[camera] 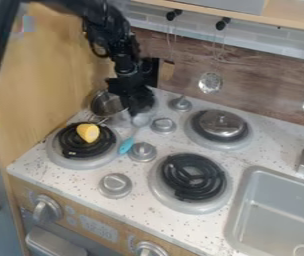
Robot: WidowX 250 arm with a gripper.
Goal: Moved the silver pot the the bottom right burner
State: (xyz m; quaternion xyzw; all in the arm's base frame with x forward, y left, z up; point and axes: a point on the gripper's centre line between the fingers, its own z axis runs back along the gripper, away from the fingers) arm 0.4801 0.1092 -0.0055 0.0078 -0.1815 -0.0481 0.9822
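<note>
Gripper [140,109] hangs beside silver pot [118,119], back left; opening and hold cannot be told. Lemon piece [88,132] on front-left burner [62,154].

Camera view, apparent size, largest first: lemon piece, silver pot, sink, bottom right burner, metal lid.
1. Sink (cut off by the view's edge)
2. Bottom right burner
3. Silver pot and metal lid: too close to rank, pot partly hidden by the gripper
4. Lemon piece

Light: soft, fairly bright, evenly spread; pale glints borne by the metal lid [222,123], above and left of the sink [239,214]; shadows faintly cast
</note>
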